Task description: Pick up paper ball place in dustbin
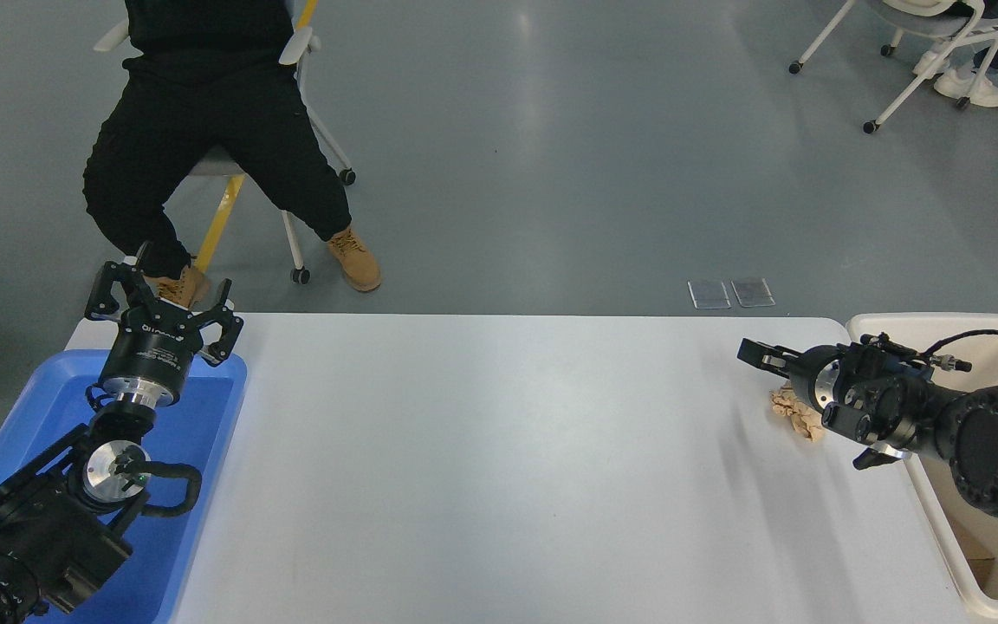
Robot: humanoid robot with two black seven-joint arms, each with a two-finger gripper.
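Note:
The tan paper ball (pixel 792 415) lies on the white table (pixel 508 451) near its right end, partly hidden behind my right arm. My right gripper (pixel 750 350) hangs low over the table just behind and left of the ball, pointing left; it is seen side-on and holds nothing that I can see. The cream-white dustbin (pixel 941 321) stands off the table's right edge, right of the ball, with my right arm across its near-left rim. My left gripper (pixel 161 295) is parked, open and empty, over the far end of the blue tray.
A flat blue tray (pixel 204 416) sits at the table's left end under my left arm. A person (pixel 204 147) sits on a chair beyond the far-left edge. Another chair (pixel 932 35) stands at the far right.

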